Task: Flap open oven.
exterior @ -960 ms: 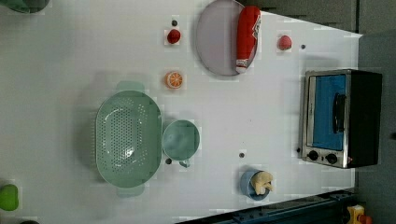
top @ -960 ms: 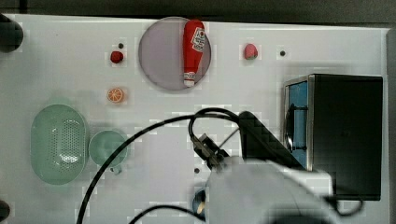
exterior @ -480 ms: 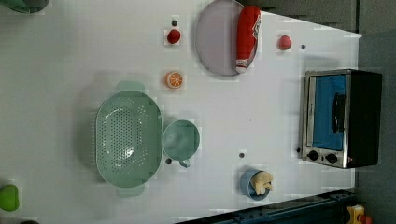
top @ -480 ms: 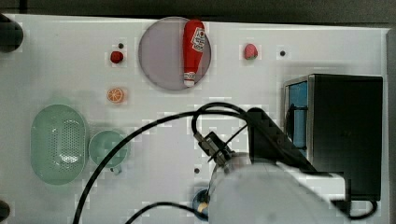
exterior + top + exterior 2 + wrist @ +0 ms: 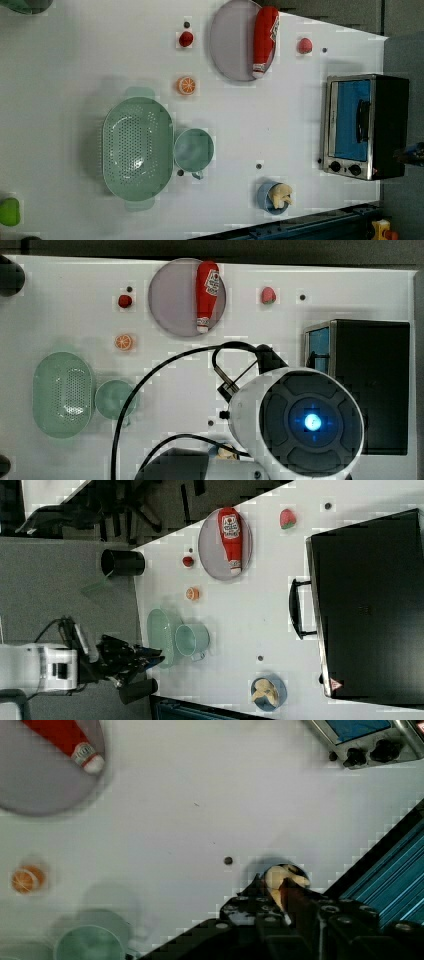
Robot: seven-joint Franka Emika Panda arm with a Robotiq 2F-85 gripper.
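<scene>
we see the oven (image 5: 367, 127) at the left view's right edge of the white table (image 5: 75, 65): black box, silver front frame, blue-tinted glass door, dark bar handle, two black knobs at one end of the front. door looks shut, handle flush to the front. away from the oven toward the left view's left sits a green colander (image 5: 136, 149), a green cup (image 5: 193, 149) touching it on the oven side. a grey plate (image 5: 231, 42) carries a red ketchup bottle (image 5: 264, 37), lying flat. near the oven's knob end stands a small blue bowl (image 5: 272, 197). in the wrist view the gripper (image 5: 286, 906) hangs above that bowl, well apart from the oven; its fingers stand nearly closed.
</scene>
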